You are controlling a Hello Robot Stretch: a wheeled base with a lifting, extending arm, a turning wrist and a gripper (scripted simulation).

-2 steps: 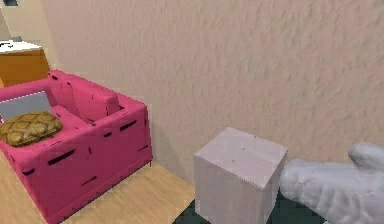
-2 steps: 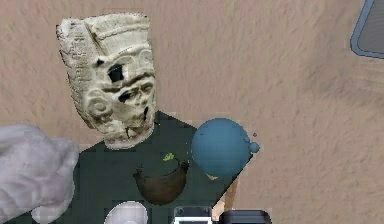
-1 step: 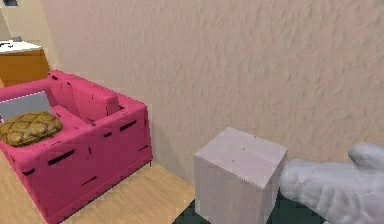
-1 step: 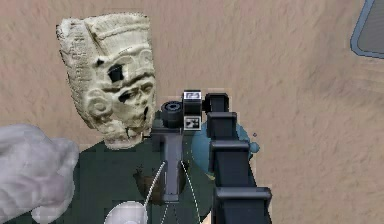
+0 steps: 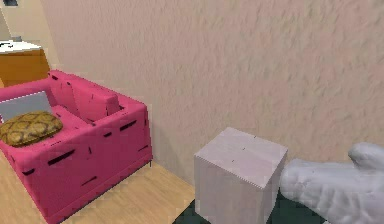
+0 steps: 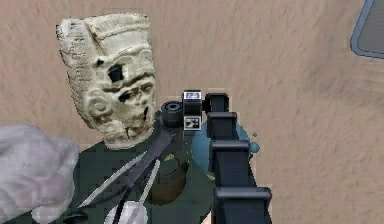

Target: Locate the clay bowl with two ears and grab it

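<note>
The dark arm [image 6: 235, 170] rises from the arm side view's bottom edge, with its two white marked squares [image 6: 190, 110] at the far end. Left of them is my gripper [image 6: 112, 198], whose thin fingers [image 6: 140, 168] slant down and left over a dark green surface [image 6: 100, 160]. A small brownish rounded thing [image 6: 170, 182] sits on that surface close to the fingers; its shape is too small to name. I cannot tell whether the gripper holds anything.
A cream carved stone head [image 6: 108, 78] stands behind the gripper, a white lumpy thing [image 6: 35, 172] to its left, something light blue [image 6: 203, 150] behind the arm. In the forward view: a pink sofa [image 5: 95, 150] with a cushion, a white box [image 5: 238, 175], a beige wall [image 5: 250, 60].
</note>
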